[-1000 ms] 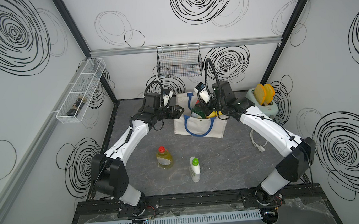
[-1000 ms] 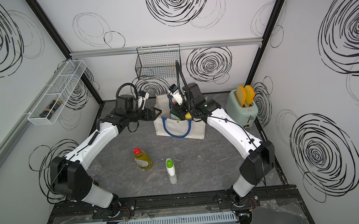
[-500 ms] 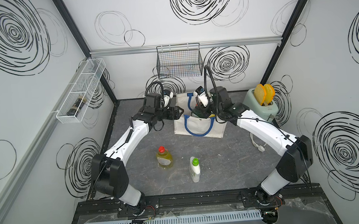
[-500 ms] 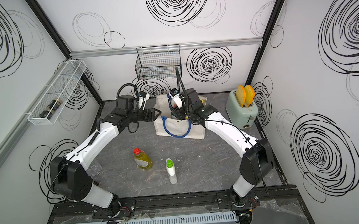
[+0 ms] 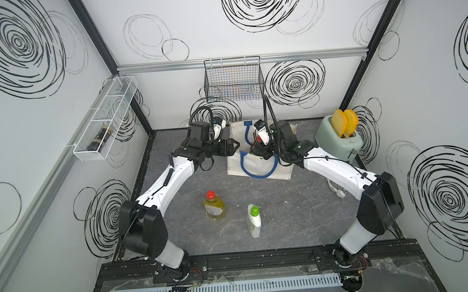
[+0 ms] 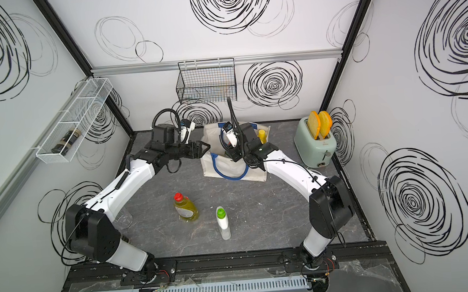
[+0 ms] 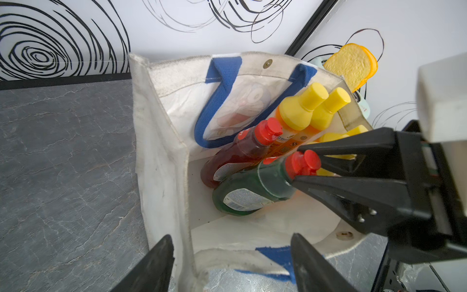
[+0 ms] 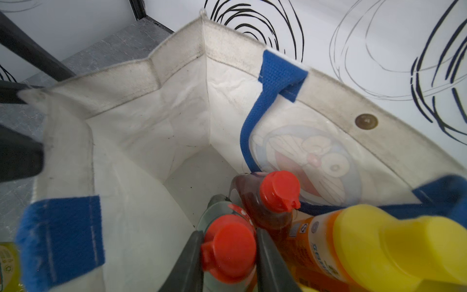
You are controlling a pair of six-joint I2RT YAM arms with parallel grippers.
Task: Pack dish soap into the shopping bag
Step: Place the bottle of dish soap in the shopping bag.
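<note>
**Seat the green bottle, then release**

Hold the left gripper (image 5: 235, 146) spread wide astride the side wall of the shopping bag (image 5: 257, 171), pinching nothing, bracing the mouth. Ease the green bottle (image 7: 252, 187), already inside and leaning, down beside the red bottle (image 7: 235, 154) and the orange bottles (image 7: 300, 111). Unclench the right gripper (image 8: 228, 233), clamped tight on that bottle's red cap (image 7: 303, 163), only after seating the base; withdraw straight up, clear of the blue handle (image 8: 249, 131).

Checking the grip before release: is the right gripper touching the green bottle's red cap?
Touching. The right wrist view shows the right gripper closed against both sides of the red cap, no gap.
</note>
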